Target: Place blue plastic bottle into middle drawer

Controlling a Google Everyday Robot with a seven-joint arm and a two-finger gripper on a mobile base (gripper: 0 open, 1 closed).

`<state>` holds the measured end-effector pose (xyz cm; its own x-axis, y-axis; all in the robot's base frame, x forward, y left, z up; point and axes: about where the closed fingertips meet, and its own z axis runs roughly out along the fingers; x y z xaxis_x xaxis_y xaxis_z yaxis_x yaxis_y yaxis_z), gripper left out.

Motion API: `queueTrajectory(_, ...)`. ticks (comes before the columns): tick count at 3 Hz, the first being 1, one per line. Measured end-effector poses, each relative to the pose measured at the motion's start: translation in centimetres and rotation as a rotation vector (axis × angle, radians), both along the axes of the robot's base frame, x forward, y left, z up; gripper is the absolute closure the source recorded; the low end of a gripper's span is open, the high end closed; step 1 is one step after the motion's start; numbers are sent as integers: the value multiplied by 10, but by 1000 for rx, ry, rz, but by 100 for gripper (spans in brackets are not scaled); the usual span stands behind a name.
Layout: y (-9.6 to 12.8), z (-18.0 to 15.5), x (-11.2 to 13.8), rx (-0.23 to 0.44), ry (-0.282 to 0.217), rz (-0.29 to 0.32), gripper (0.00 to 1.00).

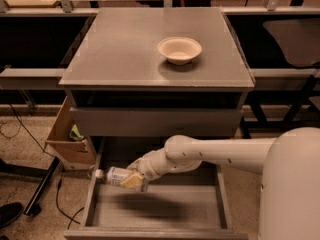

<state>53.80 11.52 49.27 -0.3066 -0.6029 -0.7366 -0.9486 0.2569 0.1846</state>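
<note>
Gripper (134, 180) low left, clasping blue plastic bottle (114, 175)

View, single: camera view.
- Position: high, on my own side of the grey cabinet (125, 54), facing it head-on.
- Tilt: downward. The cabinet top and bowl (179, 49) fill the upper frame. The open middle drawer (91, 196) fills the lower frame, its front edge at the bottom border.
- Range: medium. My arm (225, 154) enters large from the lower right.
- My gripper (134, 180): left of centre, over the drawer's left side, clasping the blue plastic bottle (114, 175).
</note>
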Motion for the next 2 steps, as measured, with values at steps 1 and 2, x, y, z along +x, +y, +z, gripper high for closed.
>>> queueTrajectory(1,-12,-28,8,-7,25,-120,89)
queueTrajectory(2,-18,-41,14,-15,36,-191,69)
